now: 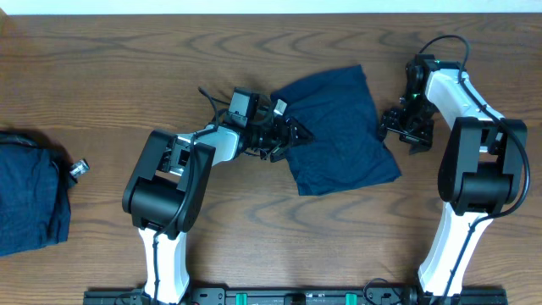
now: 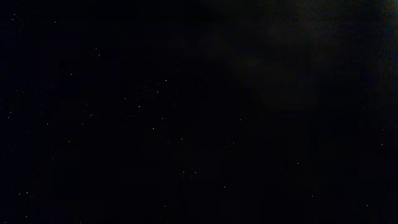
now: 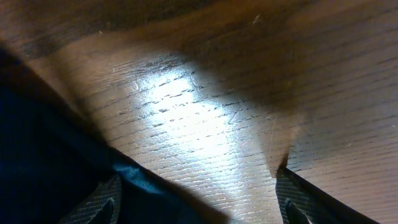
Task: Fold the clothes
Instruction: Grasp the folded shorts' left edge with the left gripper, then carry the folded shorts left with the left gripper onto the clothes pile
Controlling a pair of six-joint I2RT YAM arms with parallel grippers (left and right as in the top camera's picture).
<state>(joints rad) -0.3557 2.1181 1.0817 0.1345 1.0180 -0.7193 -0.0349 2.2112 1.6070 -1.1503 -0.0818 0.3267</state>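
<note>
**Setting:** robotics laboratory or test bench.

**Evidence recorded:**
- A table (image 1: 102,76) with a wood-grain top is viewed from straight above by a fixed camera.
- A left arm (image 1: 165,191) and a right arm (image 1: 478,169), both white and black, are mounted on a black rail (image 1: 254,295) along the table's near edge.
- A black cable (image 1: 453,41) is looped at the right arm's upper joint.
- Navy clothes (image 1: 339,127) are laid directly on the wood at the table's middle. A second piece (image 1: 30,195) is laid at its left edge.
- A pale strip (image 1: 339,5) is seen beyond the far edge. Whether it is wall or floor cannot be told.
</note>
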